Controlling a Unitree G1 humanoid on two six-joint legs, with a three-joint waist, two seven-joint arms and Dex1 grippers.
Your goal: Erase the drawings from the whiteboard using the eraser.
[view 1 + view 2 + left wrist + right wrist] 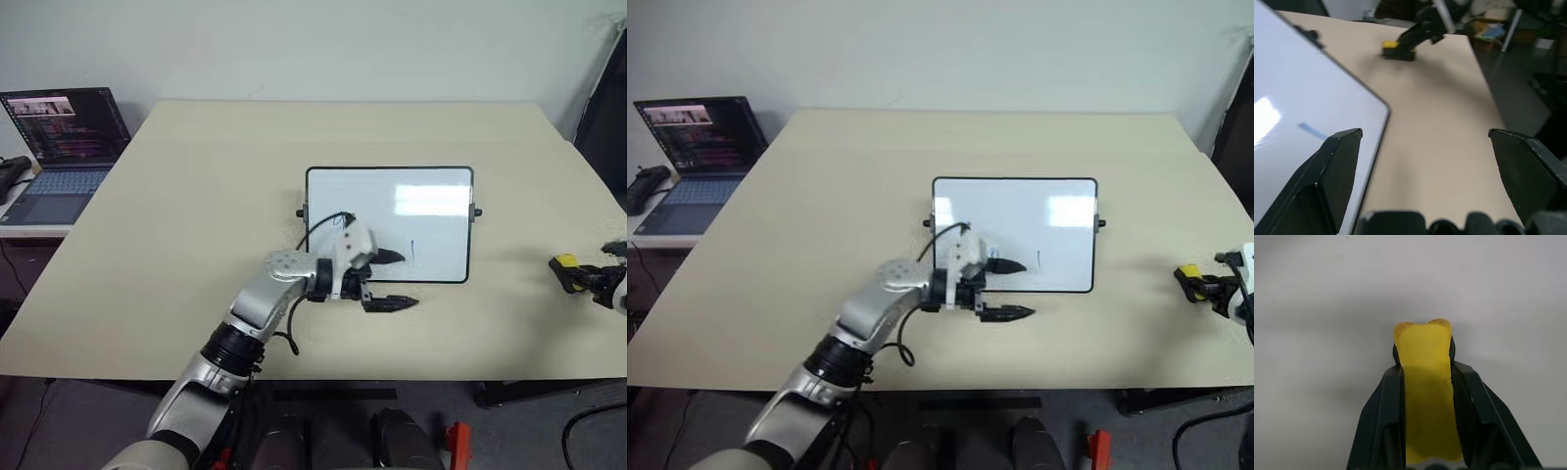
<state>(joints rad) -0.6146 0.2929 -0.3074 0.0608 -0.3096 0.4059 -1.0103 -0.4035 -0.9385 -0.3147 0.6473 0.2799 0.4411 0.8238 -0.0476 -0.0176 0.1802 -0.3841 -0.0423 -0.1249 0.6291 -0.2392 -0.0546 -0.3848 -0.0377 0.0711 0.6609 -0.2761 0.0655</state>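
Beige tabletop (pixel 176 245) carries, from left to right, an open dark laptop (pixel 61 147) beside its edge, the left gripper (pixel 392 282) with fingers spread wide over the glossy white black-framed whiteboard's (pixel 431 211) near edge, a short blue marker stroke (pixel 412 253), then the right gripper (pixel 1426 382) clamping the small yellow oblong eraser (pixel 564 266), well apart from the board.

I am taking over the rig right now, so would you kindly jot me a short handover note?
Right hand: shut on the small yellow oblong eraser, at the table's right edge, apart from the board.
Left hand: open, empty, over the lower left corner of the glossy white black-framed whiteboard.
Done: eraser gripped.
Left: wipe off the thin blue marker drawings; a short stroke shows, others sit hidden by the left hand.
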